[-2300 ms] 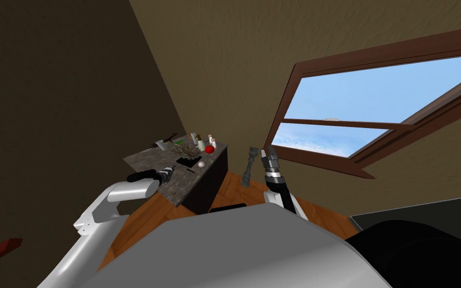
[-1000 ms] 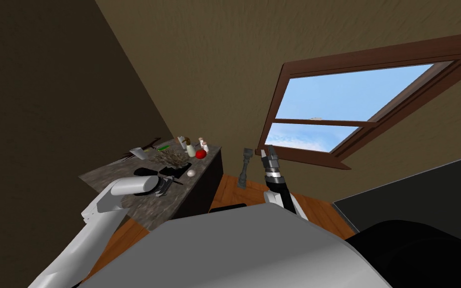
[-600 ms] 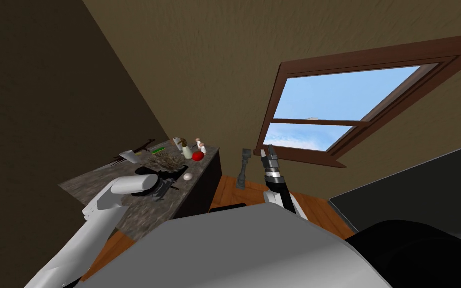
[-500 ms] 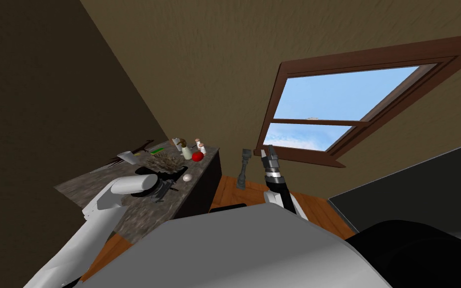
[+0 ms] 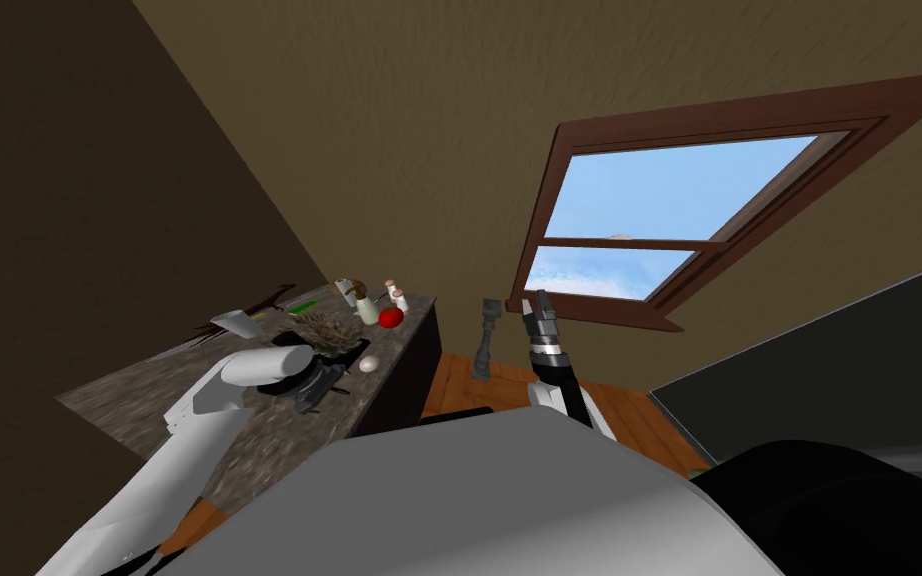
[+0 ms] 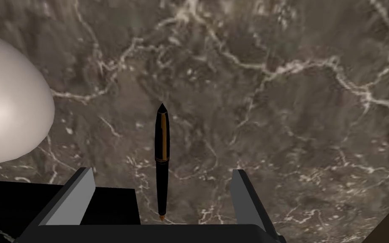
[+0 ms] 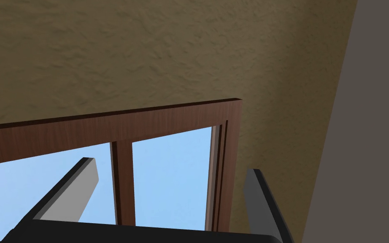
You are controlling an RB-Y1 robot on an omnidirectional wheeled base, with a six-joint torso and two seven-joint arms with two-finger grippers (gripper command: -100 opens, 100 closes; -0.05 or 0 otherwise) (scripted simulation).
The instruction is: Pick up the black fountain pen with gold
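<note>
Left wrist view shows the left gripper (image 6: 162, 171), newly advanced across the marble counter (image 6: 299, 105), holding spread fingers either side of the black-and-gold pen (image 6: 161, 139) lying flat there, so closing looks next; the right gripper (image 7: 170, 166) idles spread.

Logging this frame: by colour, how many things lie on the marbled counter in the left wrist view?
Black with gold: 1, the fountain pen
White: 1, a rounded egg-like thing
Plain black: 1, a flat slab beside the pen
Total: 3, all on the counter
</note>
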